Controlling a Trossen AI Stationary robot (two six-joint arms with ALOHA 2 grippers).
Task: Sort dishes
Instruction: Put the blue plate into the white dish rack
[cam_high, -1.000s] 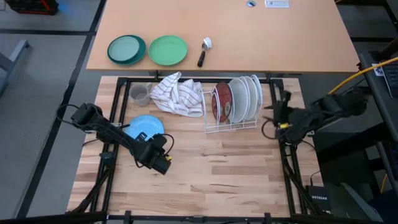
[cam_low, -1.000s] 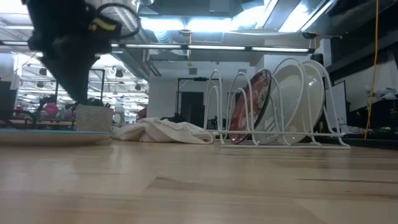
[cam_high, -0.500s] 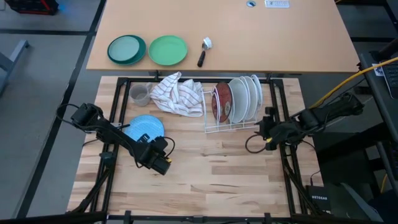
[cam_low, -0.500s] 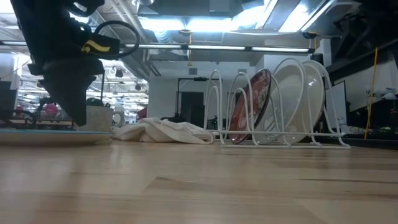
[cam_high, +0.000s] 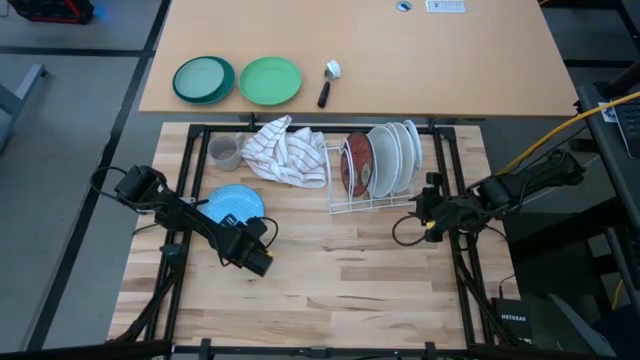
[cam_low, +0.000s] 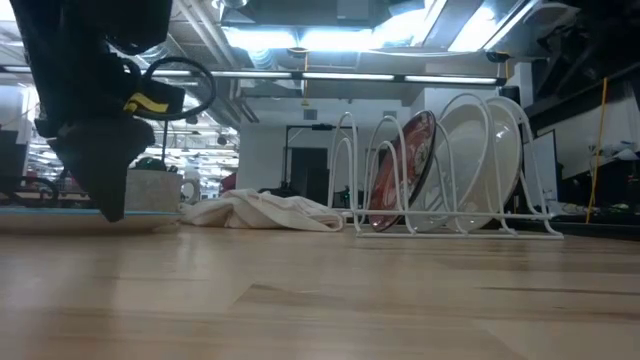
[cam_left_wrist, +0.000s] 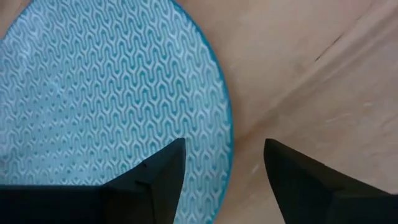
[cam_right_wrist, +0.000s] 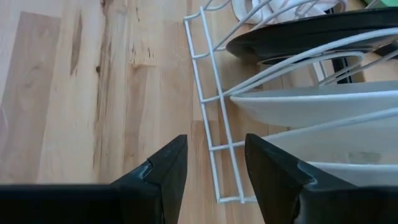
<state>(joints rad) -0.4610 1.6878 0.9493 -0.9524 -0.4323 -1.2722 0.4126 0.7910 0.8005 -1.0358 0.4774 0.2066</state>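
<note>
A light blue patterned plate (cam_high: 228, 203) lies flat on the wooden table at the left; it also shows in the left wrist view (cam_left_wrist: 93, 93). My left gripper (cam_high: 243, 238) is open and points down, low over the plate's rim, with one finger over the plate and one over bare wood (cam_left_wrist: 225, 149). A white wire rack (cam_high: 370, 205) holds a dark red flowered plate (cam_high: 357, 165) and white plates (cam_high: 395, 155) on edge. My right gripper (cam_high: 418, 207) is open and empty beside the rack's near right corner (cam_right_wrist: 216, 149).
A striped cloth (cam_high: 285, 150) and a small grey cup (cam_high: 225, 152) lie at the table's far left. Two green plates (cam_high: 238, 80) and a small brush (cam_high: 328, 80) sit on the desk behind. Bare wood spreads across the near half of the table (cam_high: 350, 280).
My left gripper has gone down toward the blue plate's rim, staying open. My right gripper has gone toward the table's near left, from the rack's right side to its near right corner. The plates have not moved.
</note>
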